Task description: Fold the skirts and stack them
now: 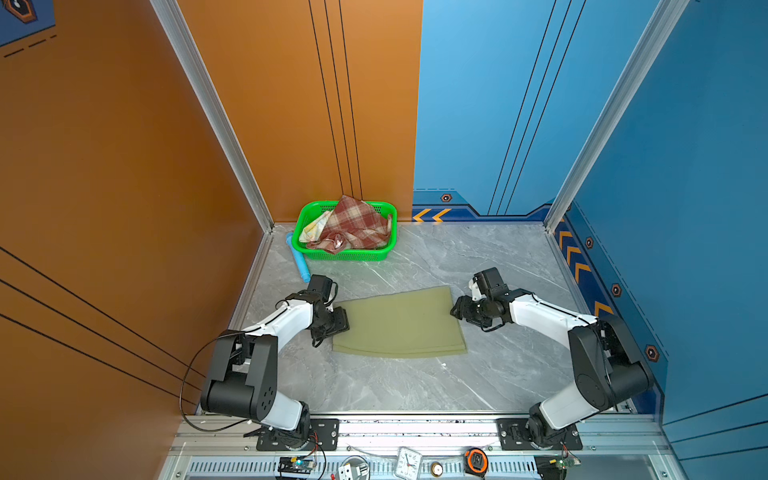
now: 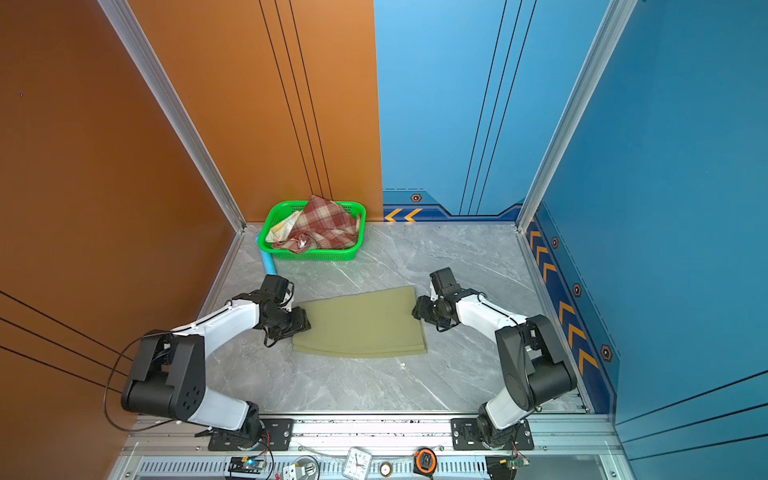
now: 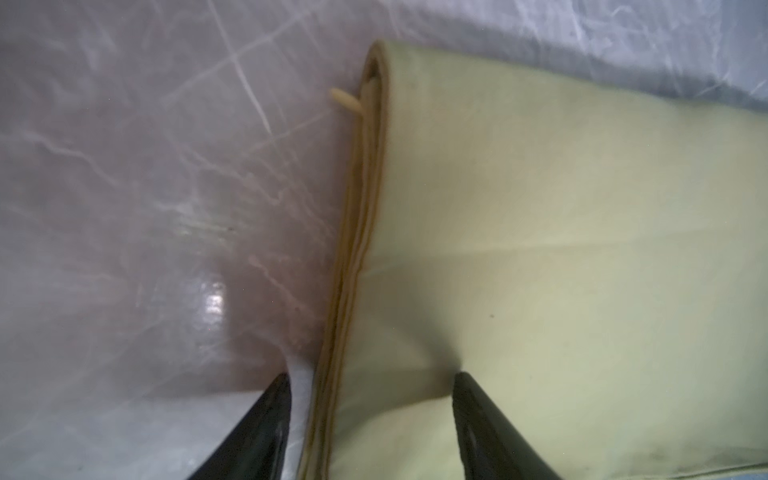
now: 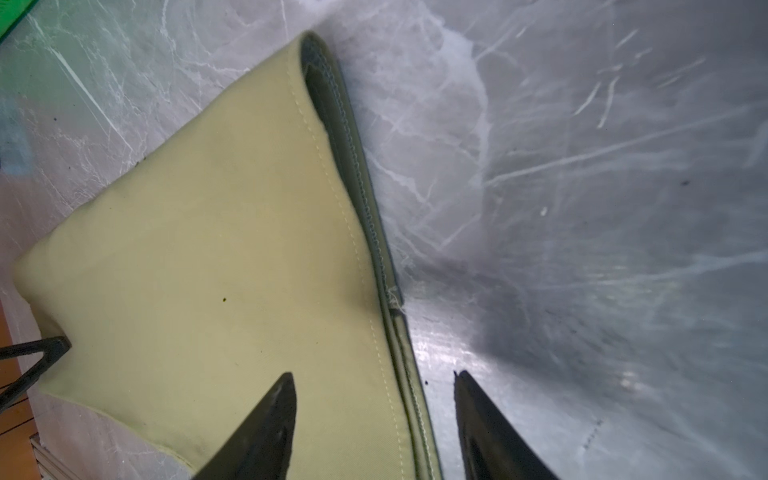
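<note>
The folded olive-green skirt (image 1: 399, 322) lies flat on the marble table (image 1: 498, 374). At its left end the left gripper (image 3: 372, 376) straddles the edge, jaws parted, one finger on cloth and one on the table; at its right end the right gripper (image 4: 372, 374) does likewise. Beyond its far edge, a green basket (image 1: 305, 212) holds the plaid skirt (image 1: 353, 226) and the floral skirt (image 1: 316, 226).

Folded olive skirt (image 1: 399, 322) lies flat; plaid skirt (image 1: 353, 226), floral skirt (image 1: 316, 226) crumpled.

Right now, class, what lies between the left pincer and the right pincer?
The olive-green skirt, lying flat, fills the stretch from the left pincer to the right pincer; both top views show it.
</note>
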{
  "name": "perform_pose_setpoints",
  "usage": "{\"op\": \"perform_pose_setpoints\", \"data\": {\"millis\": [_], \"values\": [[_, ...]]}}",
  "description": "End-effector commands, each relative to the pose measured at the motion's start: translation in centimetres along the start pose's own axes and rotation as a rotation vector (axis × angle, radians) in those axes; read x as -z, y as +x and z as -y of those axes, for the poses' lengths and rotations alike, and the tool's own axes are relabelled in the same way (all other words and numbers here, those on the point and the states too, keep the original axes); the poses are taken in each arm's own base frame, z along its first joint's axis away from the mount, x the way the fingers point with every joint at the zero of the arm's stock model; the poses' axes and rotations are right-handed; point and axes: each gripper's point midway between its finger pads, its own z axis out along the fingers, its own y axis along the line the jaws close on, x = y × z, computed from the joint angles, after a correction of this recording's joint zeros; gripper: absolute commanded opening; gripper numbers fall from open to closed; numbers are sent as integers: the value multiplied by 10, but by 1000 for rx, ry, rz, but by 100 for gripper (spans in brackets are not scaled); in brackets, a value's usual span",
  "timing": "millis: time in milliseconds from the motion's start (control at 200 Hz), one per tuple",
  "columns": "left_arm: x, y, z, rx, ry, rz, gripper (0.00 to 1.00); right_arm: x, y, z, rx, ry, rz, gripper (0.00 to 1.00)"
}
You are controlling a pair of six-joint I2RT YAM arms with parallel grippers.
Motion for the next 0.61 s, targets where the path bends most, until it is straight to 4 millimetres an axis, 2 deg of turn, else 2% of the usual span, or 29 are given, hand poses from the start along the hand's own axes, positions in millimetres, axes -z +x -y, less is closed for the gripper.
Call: {"op": "perform_pose_setpoints", "data": {"millis": [0, 165, 275, 330, 416, 601], "values": [[-4, -11, 4, -23, -17, 22, 61, 1, 4, -6, 7, -32, -5, 61], [-12, -8, 0, -23, -32, 15, 53, -1, 8, -7, 6, -43, -10, 61], [-19, -7, 0, -22, -33, 1, 42, -2, 6, -6, 2, -45, -6, 61], [-20, -9, 1, -22, -33, 9, 29, -2, 5, -6, -4, -45, -3, 61], [-19, -15, 1, -22, -38, 38, 0, -2, 3, -5, -18, -55, 6, 60], [-6, -32, 9, -44, -51, 111, 0, -7, 1, 0, -40, -63, 27, 58]]}}
